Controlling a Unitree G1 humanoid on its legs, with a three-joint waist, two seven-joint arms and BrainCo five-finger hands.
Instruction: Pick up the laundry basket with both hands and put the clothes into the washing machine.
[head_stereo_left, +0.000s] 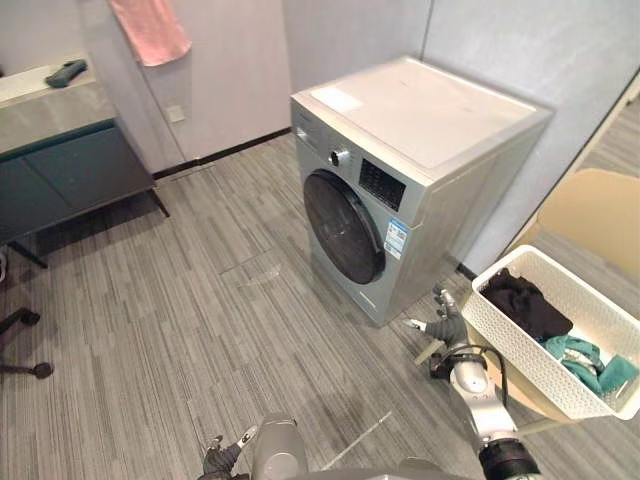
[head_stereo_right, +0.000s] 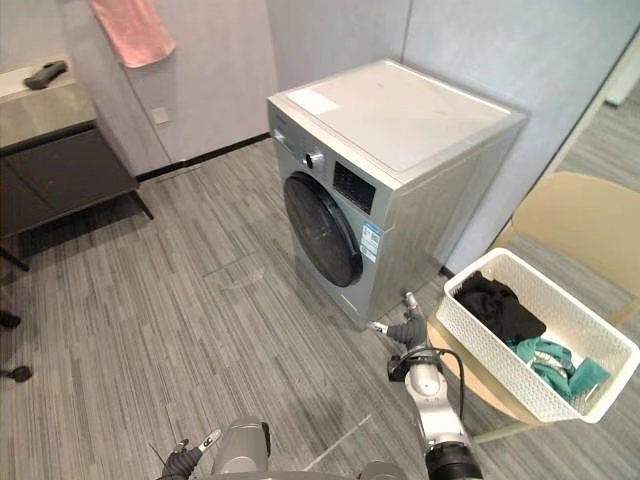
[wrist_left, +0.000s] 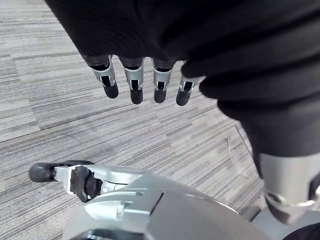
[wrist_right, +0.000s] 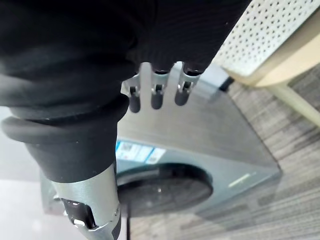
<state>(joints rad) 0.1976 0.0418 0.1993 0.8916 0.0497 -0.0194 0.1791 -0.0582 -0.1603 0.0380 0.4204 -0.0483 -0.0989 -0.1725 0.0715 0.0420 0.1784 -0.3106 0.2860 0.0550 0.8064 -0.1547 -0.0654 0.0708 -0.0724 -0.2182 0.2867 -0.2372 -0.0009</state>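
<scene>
A white perforated laundry basket rests on a beige chair at the right, holding a black garment and a teal garment. The silver washing machine stands left of it, its dark round door closed. My right hand hovers open just off the basket's near left end, between basket and machine, touching neither. In its wrist view the fingers hang straight, with the basket beside them. My left hand hangs low over the floor with its fingers straight and holding nothing.
The beige chair carries the basket just past the edge of the grey wall. A dark cabinet with a light top stands at the far left, a pink towel hanging above it. An office chair base sits at the left edge. Grey plank floor spreads before the machine.
</scene>
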